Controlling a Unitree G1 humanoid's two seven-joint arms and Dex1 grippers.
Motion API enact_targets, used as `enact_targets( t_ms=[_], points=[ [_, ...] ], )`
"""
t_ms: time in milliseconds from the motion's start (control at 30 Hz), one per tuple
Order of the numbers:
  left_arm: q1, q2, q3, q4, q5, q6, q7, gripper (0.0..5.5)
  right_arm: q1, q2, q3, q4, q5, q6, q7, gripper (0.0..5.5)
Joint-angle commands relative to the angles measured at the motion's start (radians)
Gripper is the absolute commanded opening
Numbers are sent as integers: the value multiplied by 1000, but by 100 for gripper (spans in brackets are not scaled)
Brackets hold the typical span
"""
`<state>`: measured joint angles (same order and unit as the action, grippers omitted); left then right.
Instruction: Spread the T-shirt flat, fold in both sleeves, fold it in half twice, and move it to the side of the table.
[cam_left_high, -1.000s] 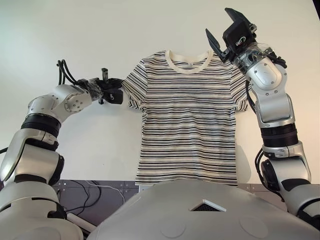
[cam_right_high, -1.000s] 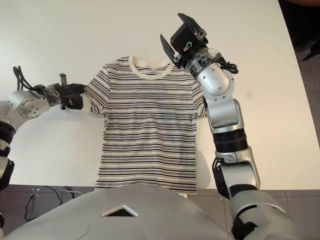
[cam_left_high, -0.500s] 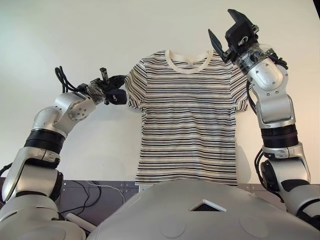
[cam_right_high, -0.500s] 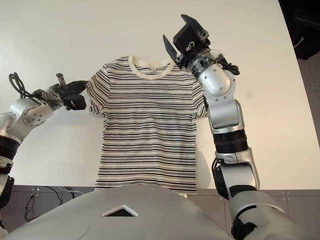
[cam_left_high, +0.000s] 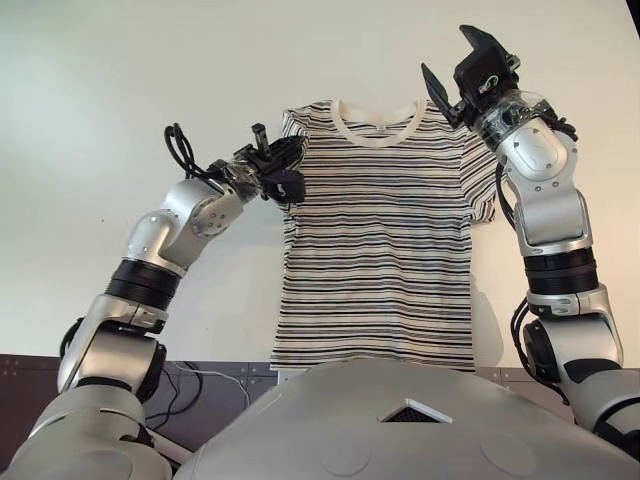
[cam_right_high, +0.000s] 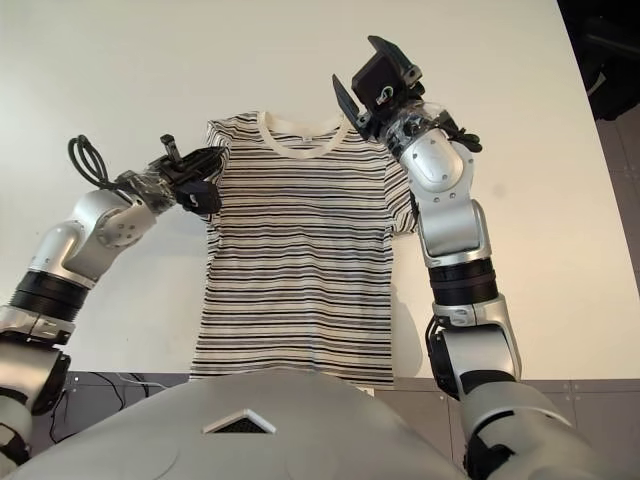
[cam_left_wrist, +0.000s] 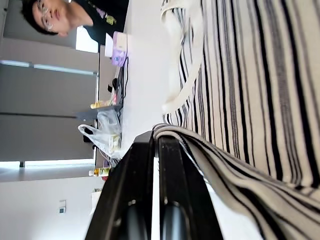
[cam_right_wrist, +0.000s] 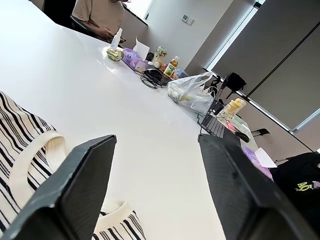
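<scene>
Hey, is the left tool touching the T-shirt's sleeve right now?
Touching. The left wrist view shows the left tool shut on the sleeve of the T-shirt, with striped fabric pinched between its fingers.

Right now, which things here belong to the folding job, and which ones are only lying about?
For the job: T-shirt; left gripper, shut on its sleeve; right gripper, open; table.
Lying about: plastic bag, bottle, cables at the table's far end.

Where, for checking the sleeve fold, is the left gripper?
In the left eye view, the left gripper is over the T-shirt's left shoulder, shut on its sleeve.
</scene>
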<state>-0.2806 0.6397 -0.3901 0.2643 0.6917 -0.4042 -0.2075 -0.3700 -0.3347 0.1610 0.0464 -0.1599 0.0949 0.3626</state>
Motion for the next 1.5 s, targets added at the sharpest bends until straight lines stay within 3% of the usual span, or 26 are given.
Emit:
enact_targets(
  t_ms=[33,400,467,567,667,833,1200,1500],
  points=[
    [-23,-49,7,10,-13,44,-7,12,-7,-8,-9,21,-5,-5,-2,301],
    [46,-144,20,-82,-122,63,-41,175,-43,-56,-44,120,-31,-38,-33,301],
    [56,-154,64,-144,-125,76,9,210,-65,-128,-70,189,-67,-62,-53,301],
    [97,-166,150,-289,-179,128,21,210,-71,-315,-42,338,-182,-213,-43,301],
    [126,-192,206,-403,-227,201,12,210,-26,-466,56,451,-321,-417,-28,301],
    [149,-186,291,-445,-264,273,13,210,91,-604,117,459,-392,-598,23,301],
    [214,-216,263,-490,-179,300,45,210,-22,-541,250,658,-573,-718,-108,301],
    [204,-218,246,-472,-156,285,47,210,-64,-545,281,691,-555,-815,-83,301]
  ],
)
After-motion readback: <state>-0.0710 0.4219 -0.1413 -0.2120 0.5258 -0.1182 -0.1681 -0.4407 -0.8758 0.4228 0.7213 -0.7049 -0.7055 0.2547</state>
